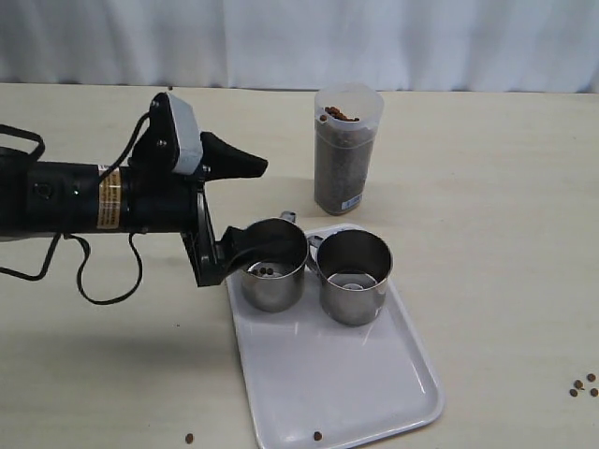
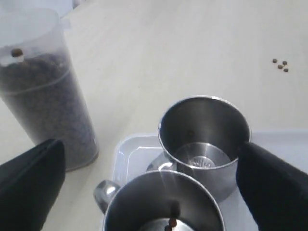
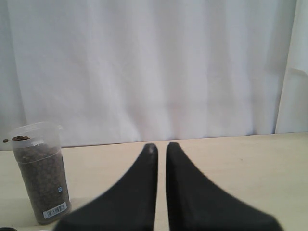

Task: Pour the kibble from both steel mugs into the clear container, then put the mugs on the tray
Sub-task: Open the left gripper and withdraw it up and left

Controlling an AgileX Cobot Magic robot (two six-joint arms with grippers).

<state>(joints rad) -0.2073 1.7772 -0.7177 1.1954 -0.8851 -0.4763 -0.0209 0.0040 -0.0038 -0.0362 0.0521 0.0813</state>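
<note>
With both shiny stainless-steel mugs (image 1: 274, 281) upright on the flat white plastic tray (image 1: 346, 383) and the brown kibble (image 1: 337, 173) in the tall clear canister (image 1: 360, 103), placing appears finished; the left gripper (image 1: 239, 206), fingers spread beside one mug, should withdraw without tipping it, while the right gripper (image 3: 161, 149) has its fingers pressed together.

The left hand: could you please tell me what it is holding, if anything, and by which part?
Nothing is held: the left hand is open, its fingers apart either side of a steel mug standing on the tray.
</note>
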